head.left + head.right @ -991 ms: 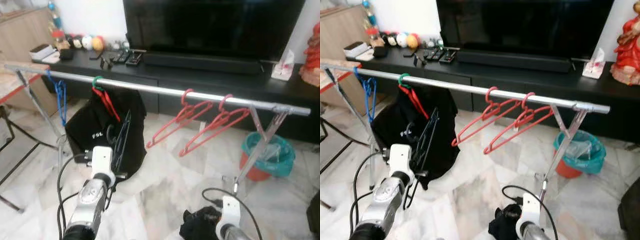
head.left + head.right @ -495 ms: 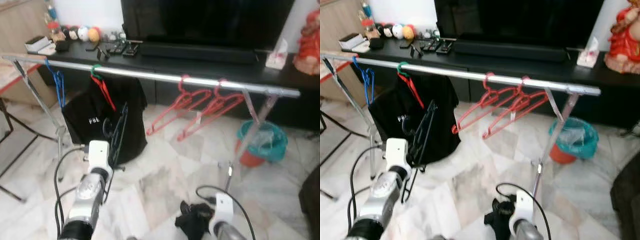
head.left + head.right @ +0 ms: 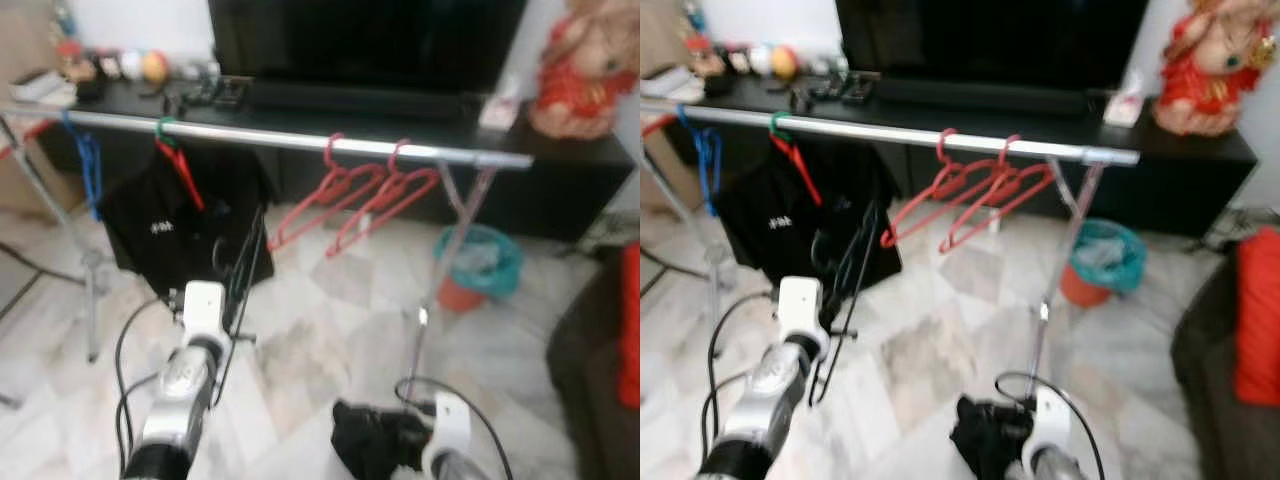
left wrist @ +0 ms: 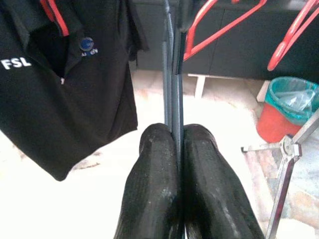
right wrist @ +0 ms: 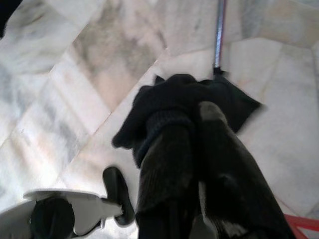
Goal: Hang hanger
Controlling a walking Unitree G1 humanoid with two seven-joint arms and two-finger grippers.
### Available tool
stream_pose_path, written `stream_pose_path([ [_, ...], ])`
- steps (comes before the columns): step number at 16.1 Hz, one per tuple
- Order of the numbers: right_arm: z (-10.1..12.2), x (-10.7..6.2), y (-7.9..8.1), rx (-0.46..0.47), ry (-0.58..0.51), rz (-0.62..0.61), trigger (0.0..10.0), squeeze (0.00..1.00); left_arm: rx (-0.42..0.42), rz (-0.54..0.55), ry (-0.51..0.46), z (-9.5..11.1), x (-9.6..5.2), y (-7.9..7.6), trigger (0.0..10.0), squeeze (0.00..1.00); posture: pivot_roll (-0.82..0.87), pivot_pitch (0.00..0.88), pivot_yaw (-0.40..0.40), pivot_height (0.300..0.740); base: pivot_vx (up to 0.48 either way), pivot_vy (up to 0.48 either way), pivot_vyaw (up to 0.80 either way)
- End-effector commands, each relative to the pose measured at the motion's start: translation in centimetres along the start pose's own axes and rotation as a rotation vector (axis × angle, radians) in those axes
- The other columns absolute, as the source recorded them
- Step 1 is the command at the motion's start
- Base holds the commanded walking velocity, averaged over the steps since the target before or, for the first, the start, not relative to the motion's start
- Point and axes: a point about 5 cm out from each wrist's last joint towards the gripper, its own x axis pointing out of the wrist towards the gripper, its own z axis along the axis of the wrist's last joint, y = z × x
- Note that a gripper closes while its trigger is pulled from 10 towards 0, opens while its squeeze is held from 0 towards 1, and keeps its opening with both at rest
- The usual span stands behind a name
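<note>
My left gripper (image 4: pixel 175 133) is shut on the thin bar of a dark hanger (image 3: pixel 246 262), which it holds upright in front of the silver clothes rail (image 3: pixel 290 140), below rail height. Beyond the hanger, a black shirt (image 3: pixel 165 225) hangs on a green hanger (image 3: pixel 165 128). Two empty red hangers (image 3: pixel 365 195) hang to the right of it, and a blue hanger (image 3: pixel 88 165) hangs at the far left. Low on the right, my right gripper (image 5: pixel 193 113) is shut on a bunched black cloth (image 3: pixel 368 440) near the floor.
Behind the rail runs a low black TV stand (image 3: pixel 560 160) with a large TV (image 3: pixel 360 40) and a red figurine (image 3: pixel 585 65). A teal-lined bin (image 3: pixel 475 262) stands by the rail's right leg (image 3: pixel 425 300). A dark sofa with a red cushion (image 3: pixel 628 340) is at right.
The camera has swung right and pulled back, so the figurine and sofa have come into view and the picture is blurred. Both grippers keep their hold.
</note>
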Motion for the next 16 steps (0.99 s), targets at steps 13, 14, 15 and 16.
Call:
stream_pose_path([
  [13,0.5,-0.2,-1.6,0.010,-0.016,-0.018,10.0,0.00,-0.012,0.005,0.023,0.1,0.2,-0.1,10.0,0.00,-0.08,0.000,0.020,0.719,0.000,0.189,0.00],
  [14,0.6,-0.2,-1.6,0.013,-0.019,-0.018,10.0,0.00,-0.011,0.004,0.024,0.0,0.1,-0.2,10.0,0.00,-0.08,0.000,0.019,0.719,0.000,0.480,0.00],
  [15,0.6,-0.2,-1.6,0.015,-0.021,-0.018,10.0,0.00,-0.011,0.004,0.024,0.0,0.2,-0.1,10.0,0.00,-0.08,0.000,0.019,0.719,0.000,0.480,0.00],
  [16,0.6,-0.2,-1.6,0.019,-0.025,-0.017,10.0,0.00,-0.011,0.005,0.023,0.1,0.2,-0.1,10.0,0.00,-0.08,0.000,0.019,0.719,0.000,0.480,0.00],
])
